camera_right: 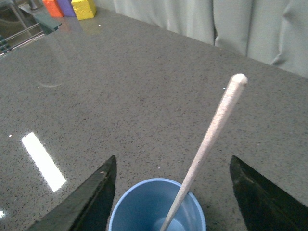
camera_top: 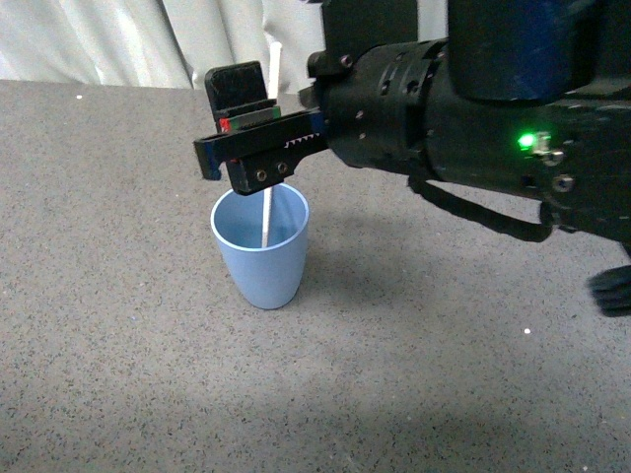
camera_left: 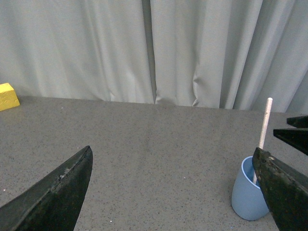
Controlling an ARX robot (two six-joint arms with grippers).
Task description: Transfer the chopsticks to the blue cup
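The blue cup point(camera_top: 261, 249) stands upright on the grey table. The chopstick point(camera_top: 267, 212) stands in it, leaning on the rim, its top point(camera_top: 274, 59) rising behind my right gripper. My right gripper point(camera_top: 246, 138) hovers open just above the cup, jaws wide apart on either side of the stick and not touching it. In the right wrist view the stick point(camera_right: 207, 144) rises out of the cup point(camera_right: 144, 204) between the jaws. In the left wrist view my left gripper point(camera_left: 175, 192) is open and empty, well to one side of the cup point(camera_left: 245, 197) and stick point(camera_left: 263, 126).
Grey speckled tabletop point(camera_top: 118, 325) with a white curtain point(camera_left: 144, 48) behind. A yellow block point(camera_left: 7, 95) lies at the table's far edge; orange, purple and yellow blocks point(camera_right: 72, 7) show in the right wrist view. The dark tip of my right gripper point(camera_top: 613, 291) sits at right in the left wrist view.
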